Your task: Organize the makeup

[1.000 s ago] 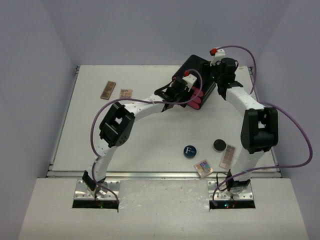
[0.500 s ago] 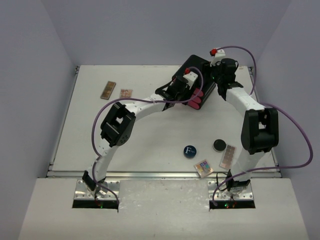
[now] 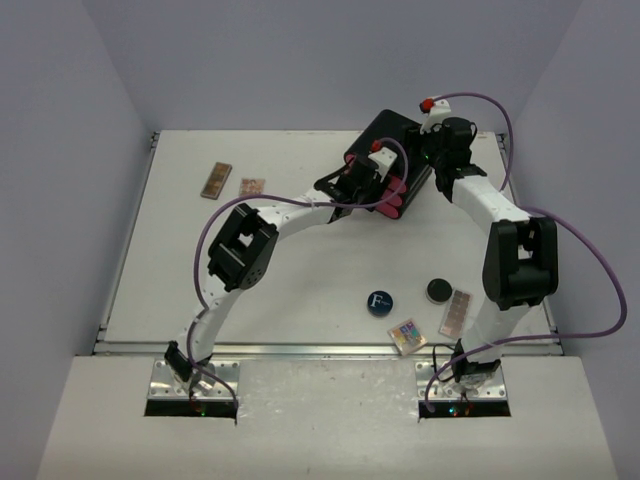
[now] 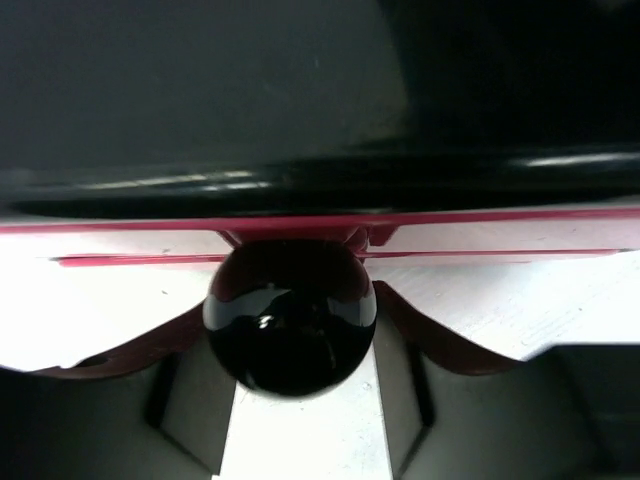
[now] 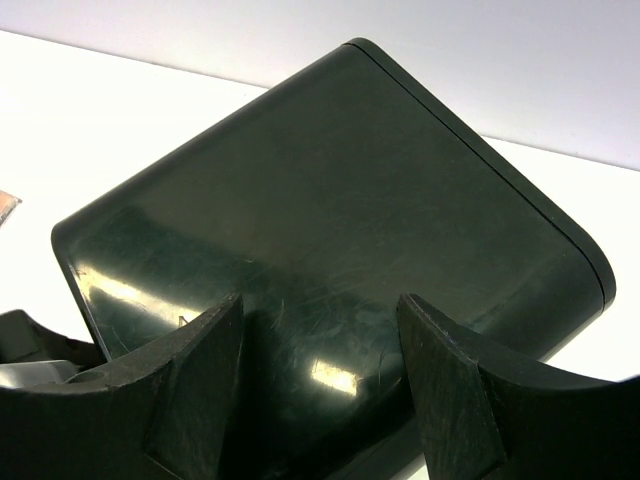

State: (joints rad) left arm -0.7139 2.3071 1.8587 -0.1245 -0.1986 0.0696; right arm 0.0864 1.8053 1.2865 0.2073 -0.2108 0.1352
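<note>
While the makeup lies loose on the table (image 3: 300, 270), both arms are placed at the black box (image 3: 392, 132), probably so that a drawer can be opened for it. The right gripper (image 5: 320, 310) is held against the back of the box with its fingers spread apart and nothing grasped; it is judged that the box is steadied in this way against a pull. The left gripper (image 3: 372, 178) is set at the pink drawers (image 3: 397, 195), and a round black knob (image 4: 290, 340) is flanked by its fingertips; whether the knob is really pinched cannot be told.

On the side of the box nearer the arm bases, the blue compact (image 3: 379, 302), the black compact (image 3: 437, 290) and two palettes (image 3: 456, 313) are seen. Two more palettes are seen well to the left of the box. No pencils can be made out. Only a white "F" on the blue compact can be read; the box carries no visible label.
</note>
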